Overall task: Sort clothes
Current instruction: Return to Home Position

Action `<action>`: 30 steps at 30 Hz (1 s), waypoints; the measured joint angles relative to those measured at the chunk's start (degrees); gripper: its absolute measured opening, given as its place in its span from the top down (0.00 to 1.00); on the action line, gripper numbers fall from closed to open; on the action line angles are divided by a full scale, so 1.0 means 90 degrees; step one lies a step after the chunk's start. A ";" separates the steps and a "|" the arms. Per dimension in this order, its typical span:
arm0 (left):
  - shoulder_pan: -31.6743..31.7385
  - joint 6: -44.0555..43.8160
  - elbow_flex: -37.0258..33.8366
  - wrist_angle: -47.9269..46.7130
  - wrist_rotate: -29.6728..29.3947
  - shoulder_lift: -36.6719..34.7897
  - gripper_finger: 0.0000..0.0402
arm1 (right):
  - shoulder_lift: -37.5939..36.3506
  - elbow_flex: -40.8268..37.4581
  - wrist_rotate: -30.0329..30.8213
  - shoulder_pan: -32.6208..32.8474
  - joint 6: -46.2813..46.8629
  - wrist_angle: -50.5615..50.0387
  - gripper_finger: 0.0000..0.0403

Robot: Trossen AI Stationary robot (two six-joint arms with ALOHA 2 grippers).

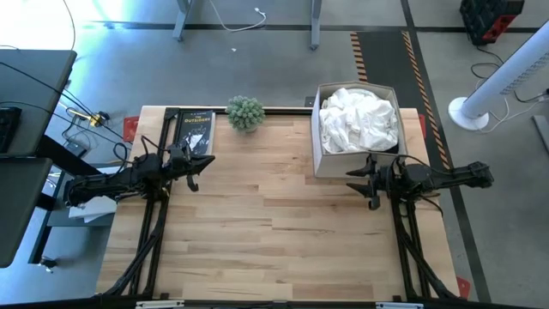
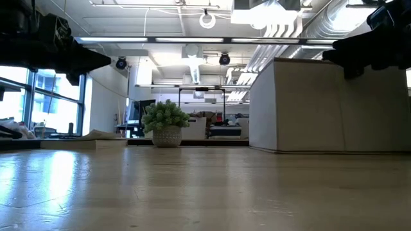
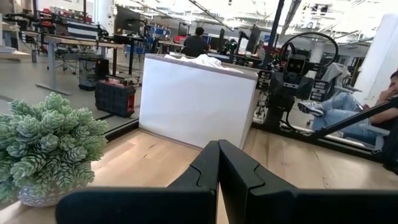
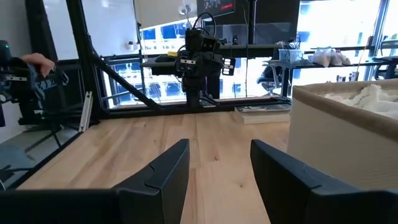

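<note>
White clothes lie heaped in the white cardboard box at the table's far right; they also show in the left wrist view and the right wrist view. No dark garment shows. My left gripper hovers at the table's left, shut and empty. My right gripper hovers just near of the box, open and empty.
A black book with yellow lettering lies at the far left. A small potted plant stands at the far edge between book and box. People sit in the room beyond the table. Bare wood table spans the middle and near side.
</note>
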 joint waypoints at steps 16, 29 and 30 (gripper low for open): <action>-0.0835 0.0006 0.0000 -0.0005 -0.0016 0.0000 1.00 | 0.0000 0.0000 -0.0005 -0.0002 0.0017 -0.0005 0.58; -0.0774 0.0498 0.0002 0.0083 0.3788 -0.0002 1.00 | 0.0002 0.0002 -0.0007 -0.0002 0.0019 -0.0010 0.58; -0.0747 0.0498 0.0002 0.0094 0.3936 -0.0002 1.00 | 0.0002 0.0002 -0.0009 -0.0002 0.0019 -0.0012 0.58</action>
